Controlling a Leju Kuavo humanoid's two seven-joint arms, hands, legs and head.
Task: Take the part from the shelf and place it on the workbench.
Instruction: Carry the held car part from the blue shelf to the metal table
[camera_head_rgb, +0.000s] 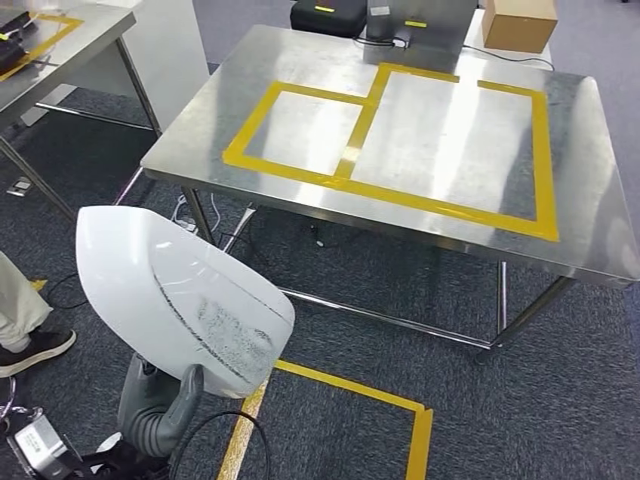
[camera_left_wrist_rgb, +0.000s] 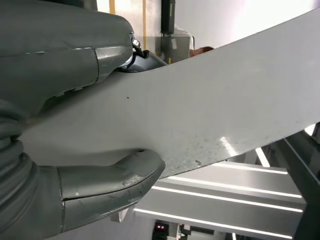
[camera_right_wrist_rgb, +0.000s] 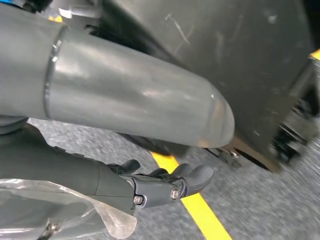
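Observation:
The part (camera_head_rgb: 181, 300) is a large white curved shell with a scuffed dark streak. My left hand (camera_head_rgb: 155, 405) holds it up from below at the lower left of the head view. In the left wrist view the thumb (camera_left_wrist_rgb: 113, 182) and fingers (camera_left_wrist_rgb: 75, 55) clamp the edge of the white part (camera_left_wrist_rgb: 219, 100). The steel workbench (camera_head_rgb: 226, 120) stands ahead and to the right, marked with two yellow tape rectangles (camera_head_rgb: 392, 185). The part is well short of its near edge. My right hand (camera_right_wrist_rgb: 113, 100) hangs over grey carpet, its fingers (camera_right_wrist_rgb: 170, 182) apart and holding nothing.
A cardboard box (camera_head_rgb: 519, 22), a black case (camera_head_rgb: 324, 15) and a grey device (camera_head_rgb: 419, 30) sit along the workbench's far edge. A second steel table (camera_head_rgb: 60, 40) stands at upper left. A person's shoe (camera_head_rgb: 34, 350) is at the left edge. Yellow floor tape (camera_head_rgb: 347, 395) lies ahead.

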